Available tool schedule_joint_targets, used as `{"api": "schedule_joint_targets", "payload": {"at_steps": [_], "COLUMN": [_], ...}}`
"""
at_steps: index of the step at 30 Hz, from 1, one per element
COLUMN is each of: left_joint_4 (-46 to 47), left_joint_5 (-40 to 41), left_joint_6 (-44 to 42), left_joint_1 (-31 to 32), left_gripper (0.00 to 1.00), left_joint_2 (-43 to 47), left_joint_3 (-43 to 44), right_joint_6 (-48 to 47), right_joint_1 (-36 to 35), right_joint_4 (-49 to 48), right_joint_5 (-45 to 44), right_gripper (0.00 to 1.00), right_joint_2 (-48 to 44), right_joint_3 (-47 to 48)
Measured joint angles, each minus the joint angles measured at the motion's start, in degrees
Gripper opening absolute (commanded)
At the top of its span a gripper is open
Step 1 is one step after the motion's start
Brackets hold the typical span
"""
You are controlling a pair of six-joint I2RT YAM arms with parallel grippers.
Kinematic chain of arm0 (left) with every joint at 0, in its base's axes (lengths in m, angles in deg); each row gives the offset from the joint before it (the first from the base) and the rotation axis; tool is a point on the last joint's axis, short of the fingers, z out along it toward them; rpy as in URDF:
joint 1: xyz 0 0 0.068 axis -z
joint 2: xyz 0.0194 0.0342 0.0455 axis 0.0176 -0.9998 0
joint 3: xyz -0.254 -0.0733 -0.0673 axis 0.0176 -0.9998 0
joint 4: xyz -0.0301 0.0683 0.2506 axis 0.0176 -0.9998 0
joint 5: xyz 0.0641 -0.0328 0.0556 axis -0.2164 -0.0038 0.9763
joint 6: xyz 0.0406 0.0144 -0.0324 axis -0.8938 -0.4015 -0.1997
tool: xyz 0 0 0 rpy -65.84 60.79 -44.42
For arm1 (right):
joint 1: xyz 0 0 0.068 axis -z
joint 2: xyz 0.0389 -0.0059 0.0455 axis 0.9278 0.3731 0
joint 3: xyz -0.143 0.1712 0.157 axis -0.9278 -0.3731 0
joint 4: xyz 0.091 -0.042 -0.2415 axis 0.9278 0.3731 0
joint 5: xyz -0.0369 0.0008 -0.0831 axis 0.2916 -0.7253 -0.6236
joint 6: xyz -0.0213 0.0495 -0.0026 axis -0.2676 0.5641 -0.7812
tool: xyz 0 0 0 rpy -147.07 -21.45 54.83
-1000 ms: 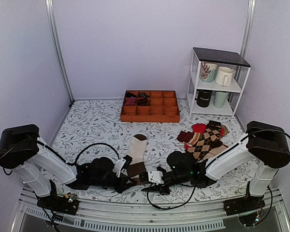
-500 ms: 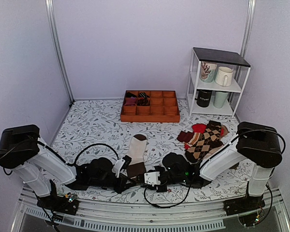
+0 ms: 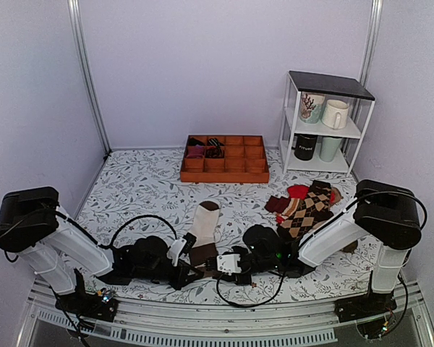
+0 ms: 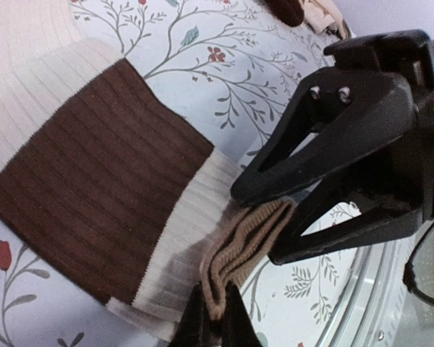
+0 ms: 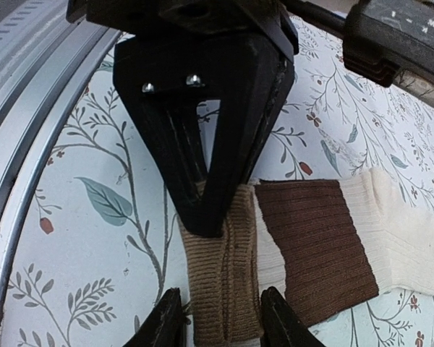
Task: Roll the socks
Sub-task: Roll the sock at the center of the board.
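The cream-white socks (image 3: 205, 224) lie flat near the table's front, dark toe far, brown band (image 4: 101, 210) and tan cuff (image 4: 239, 249) near. My left gripper (image 4: 213, 327) is shut on a folded edge of the tan cuff; it also shows in the top view (image 3: 194, 272). My right gripper (image 5: 220, 322) is open, its fingers (image 5: 166, 322) straddling the tan cuff (image 5: 224, 282) from the opposite side, one finger touching it. The right gripper shows in the left wrist view (image 4: 289, 217) and the top view (image 3: 217, 264). Both grippers meet tip to tip at the cuff.
A pile of argyle and red socks (image 3: 304, 206) lies behind the right arm. A wooden compartment tray (image 3: 224, 160) sits at the back. A white shelf with mugs (image 3: 325, 123) stands back right. The metal table rail (image 5: 29, 144) runs close beside the cuff.
My right gripper has come down a little until its fingers straddle the cuff. The left gripper has stayed shut on the cuff.
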Motion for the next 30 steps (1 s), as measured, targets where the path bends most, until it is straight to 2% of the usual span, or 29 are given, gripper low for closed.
{"api": "schedule_joint_targets", "payload": {"at_steps": [10, 21, 27, 30], "left_joint_4": [0.13, 0.79, 0.79, 0.79], "left_joint_5": [-0.04, -0.15, -0.17, -0.17], "left_joint_6": [-0.02, -0.02, -0.02, -0.02], "left_joint_1": [0.00, 0.00, -0.02, -0.02], "left_gripper": [0.00, 0.00, 0.00, 0.00], "left_joint_2": [-0.09, -0.35, -0.35, -0.35], "left_joint_3": [0.00, -0.17, -0.15, -0.17], "right_joint_6": [-0.72, -2.08, -2.03, -1.88], "right_joint_1": [0.02, 0.02, 0.02, 0.02], "right_joint_4": [-1.18, -1.53, 0.04, 0.57], "right_joint_5": [-3.37, 0.02, 1.62, 1.90], "right_gripper": [0.41, 0.39, 0.35, 0.26], "right_joint_2": [-0.13, -0.46, -0.44, -0.22], "right_joint_3": [-0.22, -0.55, 0.74, 1.68]}}
